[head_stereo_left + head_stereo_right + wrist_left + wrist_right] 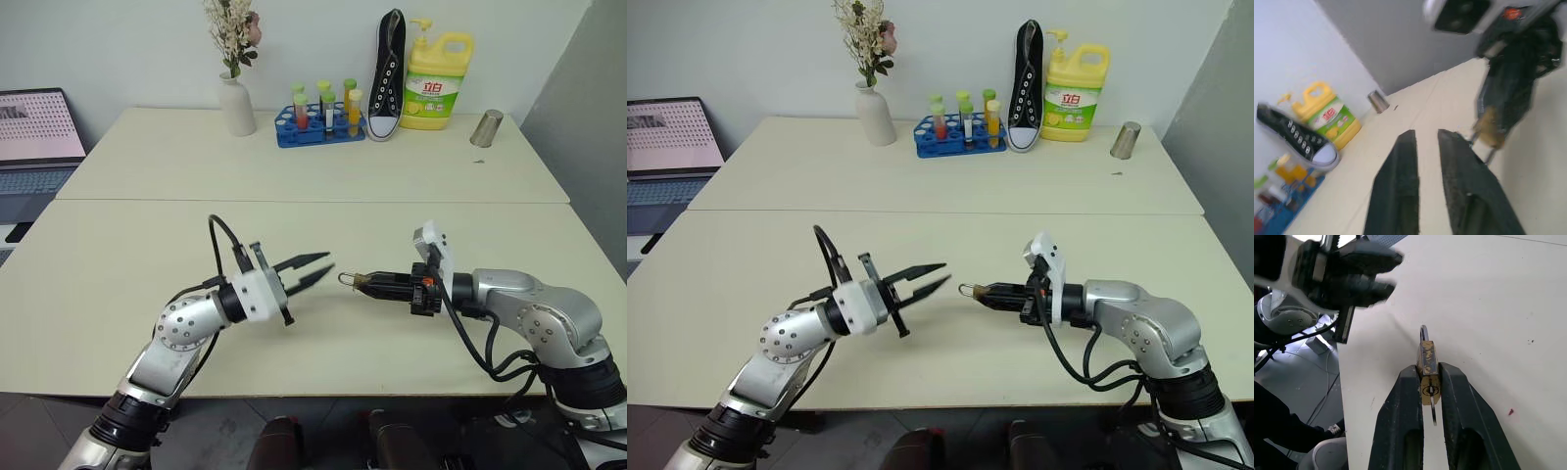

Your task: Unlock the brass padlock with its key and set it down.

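Observation:
The brass padlock (pixel 1427 357) is clamped between the fingers of my right gripper (pixel 368 284), which is shut on its body and holds it well above the table. Its thin silver shackle (pixel 345 279) points toward my left gripper. In the right wrist view a slim silver key (pixel 1433 415) sticks out of the keyhole, back between my fingers. Whether the shackle is released I cannot tell. My left gripper (pixel 331 262) hovers a short way from the shackle, apart from it. Its fingers (pixel 1400 181) are drawn almost together with nothing between them.
Along the far edge stand a white vase with flowers (pixel 236 103), a blue rack of tubes (pixel 321 125), a black sneaker (pixel 389 73), a yellow detergent bottle (pixel 436 83) and a metal cup (pixel 486 128). A laptop (pixel 34 137) sits off the table's left side.

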Robot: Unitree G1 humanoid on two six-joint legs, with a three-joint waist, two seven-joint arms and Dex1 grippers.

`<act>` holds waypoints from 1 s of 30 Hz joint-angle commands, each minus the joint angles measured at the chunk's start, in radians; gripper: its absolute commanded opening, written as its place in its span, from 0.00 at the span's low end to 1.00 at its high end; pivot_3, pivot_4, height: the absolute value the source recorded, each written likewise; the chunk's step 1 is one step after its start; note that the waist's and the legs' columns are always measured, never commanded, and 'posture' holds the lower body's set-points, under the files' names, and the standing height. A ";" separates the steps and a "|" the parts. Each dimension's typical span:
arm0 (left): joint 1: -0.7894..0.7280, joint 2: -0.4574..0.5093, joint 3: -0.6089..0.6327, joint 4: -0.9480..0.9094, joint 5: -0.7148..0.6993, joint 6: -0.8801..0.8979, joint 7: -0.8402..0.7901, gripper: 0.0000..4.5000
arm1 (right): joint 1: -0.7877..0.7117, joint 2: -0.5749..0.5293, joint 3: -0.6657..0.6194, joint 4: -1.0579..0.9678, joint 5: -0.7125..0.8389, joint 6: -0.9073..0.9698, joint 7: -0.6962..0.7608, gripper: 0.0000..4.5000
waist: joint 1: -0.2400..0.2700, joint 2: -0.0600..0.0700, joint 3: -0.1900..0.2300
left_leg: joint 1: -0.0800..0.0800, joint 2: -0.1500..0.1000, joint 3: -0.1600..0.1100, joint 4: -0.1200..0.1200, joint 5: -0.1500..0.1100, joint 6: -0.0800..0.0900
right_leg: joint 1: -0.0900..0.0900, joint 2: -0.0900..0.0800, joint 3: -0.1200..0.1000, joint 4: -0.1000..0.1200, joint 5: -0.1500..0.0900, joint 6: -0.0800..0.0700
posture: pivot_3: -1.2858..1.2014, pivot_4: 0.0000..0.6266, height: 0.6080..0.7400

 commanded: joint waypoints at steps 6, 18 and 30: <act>-0.041 -0.048 0.021 -0.031 -0.193 0.405 -0.084 0.00 | -0.011 -0.006 -0.015 -0.079 0.005 -0.048 0.054 0.03 | 0.000 0.000 0.000 | 0.000 0.000 0.000 0.000 0.000 0.000 | 0.000 0.003 0.000 0.000 0.000 0.000 | 0.52 0.24 1.00; -0.063 -0.098 0.050 -0.145 -0.393 0.726 -0.156 0.00 | 0.007 -0.010 -0.032 -0.101 0.037 -0.036 0.058 0.03 | 0.000 -0.001 0.000 | 0.000 0.000 0.000 0.000 0.000 0.000 | 0.000 0.003 0.001 0.000 0.000 0.000 | 0.52 0.24 1.00; -0.028 -0.080 0.096 -0.221 -0.445 0.839 -0.174 0.00 | 0.009 -0.017 -0.029 -0.082 0.017 -0.052 0.058 0.03 | 0.000 -0.001 0.001 | 0.000 0.000 -0.001 0.000 0.000 0.000 | 0.000 0.004 0.001 0.000 0.000 0.000 | 0.52 0.24 1.00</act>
